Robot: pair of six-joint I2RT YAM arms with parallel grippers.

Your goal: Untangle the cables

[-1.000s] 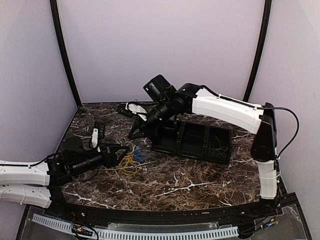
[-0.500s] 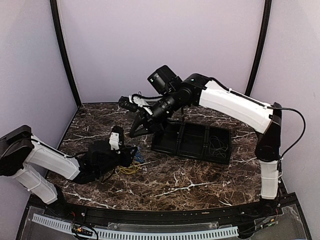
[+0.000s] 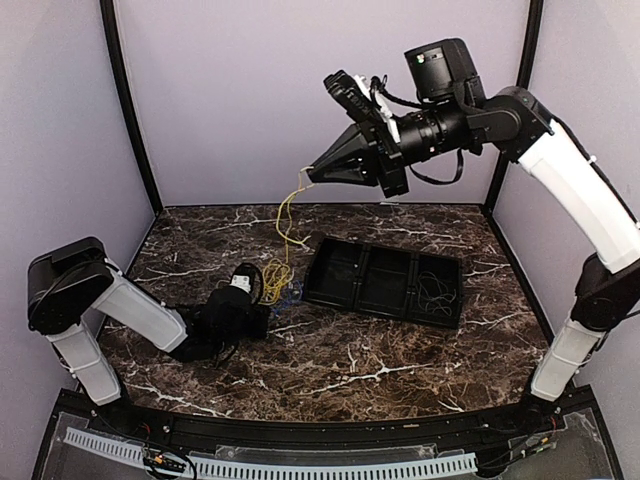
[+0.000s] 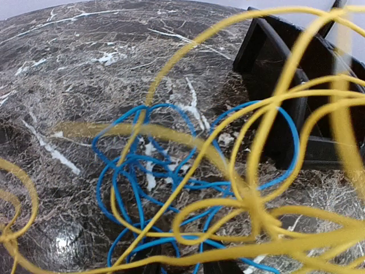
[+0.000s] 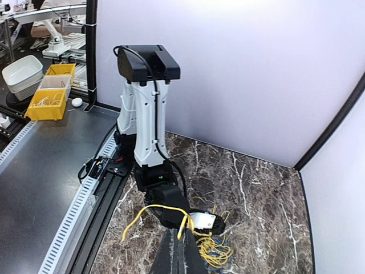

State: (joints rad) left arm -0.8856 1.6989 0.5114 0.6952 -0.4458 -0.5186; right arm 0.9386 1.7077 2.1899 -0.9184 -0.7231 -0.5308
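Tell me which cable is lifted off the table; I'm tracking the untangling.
The yellow cable: the right claw pinches one end high above the table. The blue cable lies flat on it; the dark grey cable sits in the tray.

I am holding the right gripper (image 3: 312,176) high over the marble table (image 3: 400,360), its jaws pinching a yellow cable (image 3: 272,278) that is trailing down to a heap beside the black tray (image 3: 338,272). The left gripper (image 3: 262,318) is lying low at that heap, seemingly touching the blue cable (image 3: 287,297); its jaws are hiding from me.
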